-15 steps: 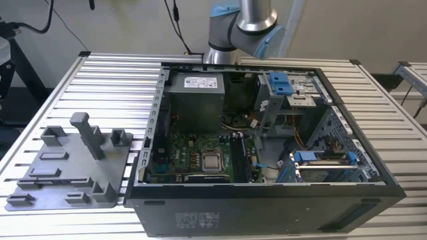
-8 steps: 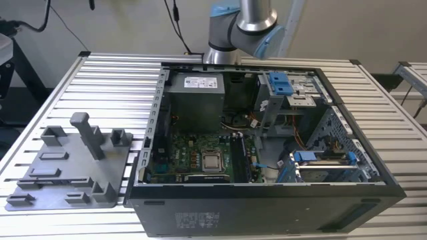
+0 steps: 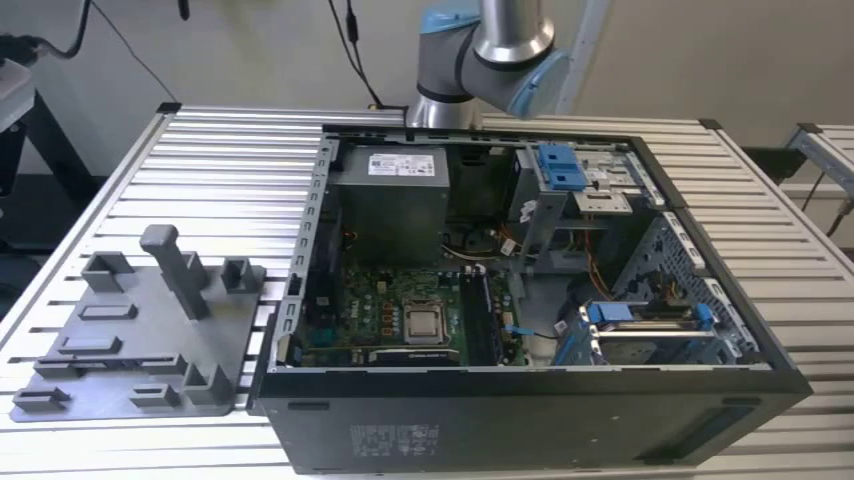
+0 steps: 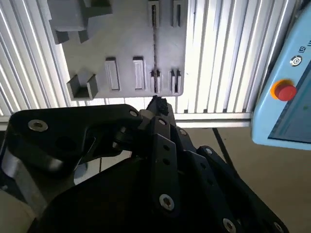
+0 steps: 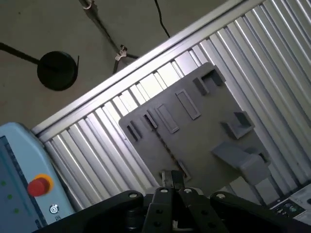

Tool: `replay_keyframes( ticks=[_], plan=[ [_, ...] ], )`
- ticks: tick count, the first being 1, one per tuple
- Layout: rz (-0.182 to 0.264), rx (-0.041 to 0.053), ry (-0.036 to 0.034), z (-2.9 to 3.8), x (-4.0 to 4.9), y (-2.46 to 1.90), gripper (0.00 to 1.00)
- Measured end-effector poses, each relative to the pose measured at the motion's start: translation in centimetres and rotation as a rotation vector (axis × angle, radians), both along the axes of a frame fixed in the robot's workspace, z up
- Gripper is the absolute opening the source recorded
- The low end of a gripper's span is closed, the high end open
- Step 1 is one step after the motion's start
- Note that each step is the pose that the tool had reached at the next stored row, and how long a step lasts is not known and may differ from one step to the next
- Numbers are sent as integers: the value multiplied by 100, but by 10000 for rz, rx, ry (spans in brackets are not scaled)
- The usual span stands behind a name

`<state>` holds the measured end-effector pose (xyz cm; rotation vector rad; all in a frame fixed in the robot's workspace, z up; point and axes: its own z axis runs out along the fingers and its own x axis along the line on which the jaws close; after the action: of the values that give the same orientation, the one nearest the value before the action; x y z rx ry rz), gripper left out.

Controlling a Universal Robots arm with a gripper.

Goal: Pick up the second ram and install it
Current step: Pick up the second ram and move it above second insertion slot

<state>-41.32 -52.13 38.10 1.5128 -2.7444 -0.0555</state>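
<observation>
Well above the grey parts fixture (image 4: 121, 43) on the slatted aluminium table (image 4: 228, 58): gripper (image 4: 158, 103), closed up tight, clamped on nothing. Below, in both wrist views, the second ram (image 4: 155, 48), a thin dark strip standing on edge in one slot row of that fixture, apart from the gripper. Tall post (image 4: 73, 14) and U-shaped bracket (image 4: 80, 86) off to one side of the strip, not across it. Past the table edge, pale-blue teach pendant (image 4: 296, 77) with red button (image 4: 285, 91); in the first wrist view, round black stand base (image 5: 57, 70) on the floor. In the exterior view, open computer case (image 3: 534, 385) toward the exterior view's right of the fixture: motherboard (image 3: 380, 300), CPU socket (image 3: 424, 323), power supply (image 3: 387, 205), blue drive clips (image 3: 563, 165), arm (image 3: 494, 50) behind. White label (image 3: 407, 162) on the power supply, sticker (image 3: 394, 440) on the case's near panel; print too small to read.
</observation>
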Motion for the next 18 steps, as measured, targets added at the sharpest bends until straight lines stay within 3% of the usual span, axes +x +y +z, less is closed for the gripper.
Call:
replay_keyframes(
  ticks=[9, 18],
  plan=[
    [1503, -12, -16, -30, 0, 1, 11],
    [2744, -28, -142, -100, 0, 14, 11]
  ],
)
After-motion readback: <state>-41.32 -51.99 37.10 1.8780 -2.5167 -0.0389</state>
